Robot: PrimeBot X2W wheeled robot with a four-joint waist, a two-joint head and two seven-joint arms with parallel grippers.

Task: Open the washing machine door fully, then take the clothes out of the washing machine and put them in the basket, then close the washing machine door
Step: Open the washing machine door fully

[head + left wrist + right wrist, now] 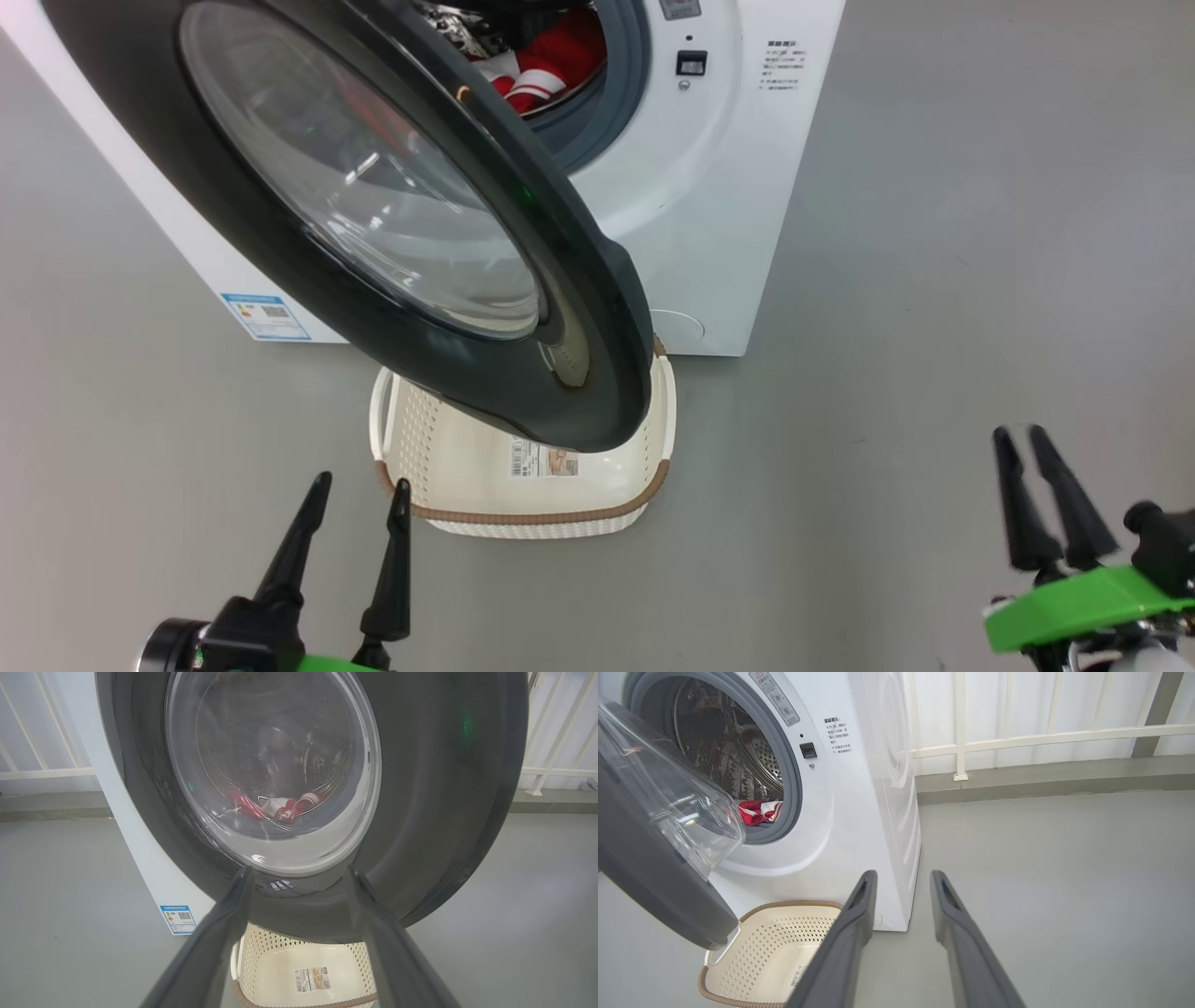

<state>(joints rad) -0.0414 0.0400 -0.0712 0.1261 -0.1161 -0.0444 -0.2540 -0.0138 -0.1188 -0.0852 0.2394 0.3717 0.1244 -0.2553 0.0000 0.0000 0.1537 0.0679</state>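
Observation:
The white washing machine [709, 187] stands ahead with its washing machine door [579, 280] swung partway out toward me, the black rim hanging over the basket [541, 518]. Red and white clothes [551, 61] lie in the drum. In the left wrist view they show through the door glass [280, 806]; in the right wrist view they lie at the drum's mouth [756, 811]. My left gripper [362, 482] is open and empty near the basket's left corner, facing the door [444, 788]. My right gripper [1019, 431] hovers over bare floor to the right, its fingers apart by a narrower gap with nothing between them [903, 873].
The cream basket [770, 947] sits on the floor against the machine's front, partly under the door. Grey floor [934, 327] spreads to the right of the machine. A white railing [1017, 739] runs along the wall behind. A blue label [266, 317] marks the machine's lower left corner.

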